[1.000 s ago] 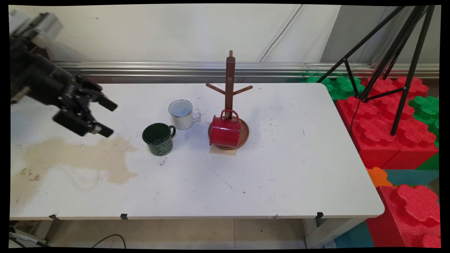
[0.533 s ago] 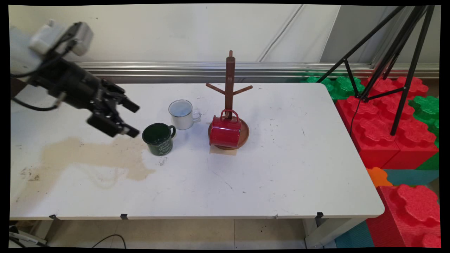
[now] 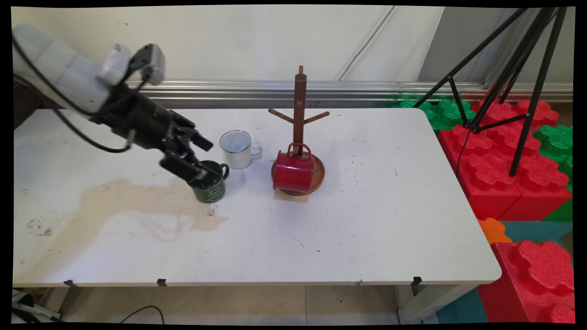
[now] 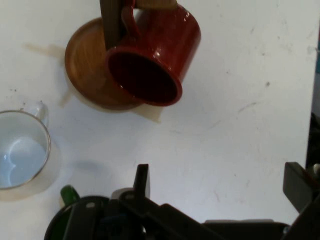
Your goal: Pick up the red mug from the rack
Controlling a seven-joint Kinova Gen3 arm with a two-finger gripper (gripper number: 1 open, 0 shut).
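Note:
My gripper (image 3: 205, 159) is open and reaches in from the left, right at the dark green mug (image 3: 209, 190). Its lower finger crosses the mug's rim in the main view; I cannot tell whether it touches. In the hand view the green mug (image 4: 62, 222) lies at the bottom left under the linkage, and the gripper (image 4: 220, 184) is spread wide over bare table. A white mug (image 3: 236, 147) stands upright just behind the green one. A red mug (image 3: 294, 172) hangs low by its handle on the brown wooden mug tree (image 3: 300, 98), mouth tilted down. In the hand view the red mug (image 4: 155, 55) is at the top.
My arm's brownish shadow spreads over the table's left half. A black tripod (image 3: 513, 68) and red and green foam blocks (image 3: 504, 160) stand off the table's right edge. A metal rail (image 3: 357, 89) runs along the wall behind the table.
The gripper has travelled right from the table's left side up to the green mug, staying open. The mugs and the tree have not moved.

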